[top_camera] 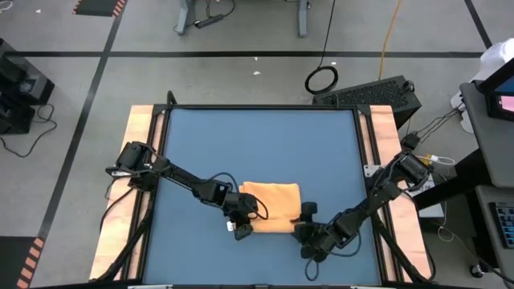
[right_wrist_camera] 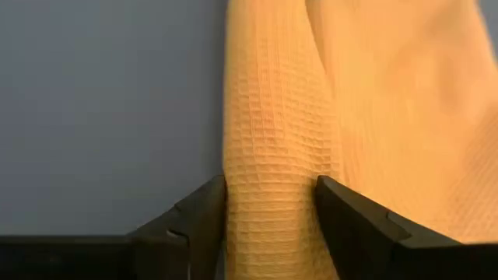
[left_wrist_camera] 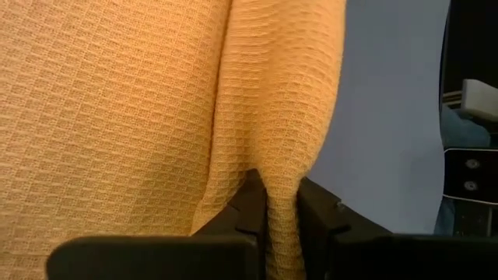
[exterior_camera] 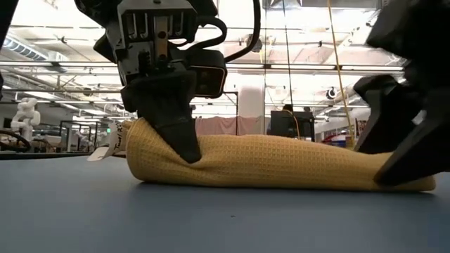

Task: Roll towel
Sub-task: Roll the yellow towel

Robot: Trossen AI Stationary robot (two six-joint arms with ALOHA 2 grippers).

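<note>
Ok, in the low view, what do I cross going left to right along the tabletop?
White tag → left gripper pinching the towel's left end → bare middle of the towel → right gripper at the towel's right end.

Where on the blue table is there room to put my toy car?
The table's far half, beyond the towel, is bare. The middle is crowded: the left gripper and right gripper pinch the towel's roll there.

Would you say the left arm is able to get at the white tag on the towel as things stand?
Probably not right away: the left gripper is shut on the rolled edge of the towel, so it would have to let go first. The white tag itself lies uncovered beside it.
</note>
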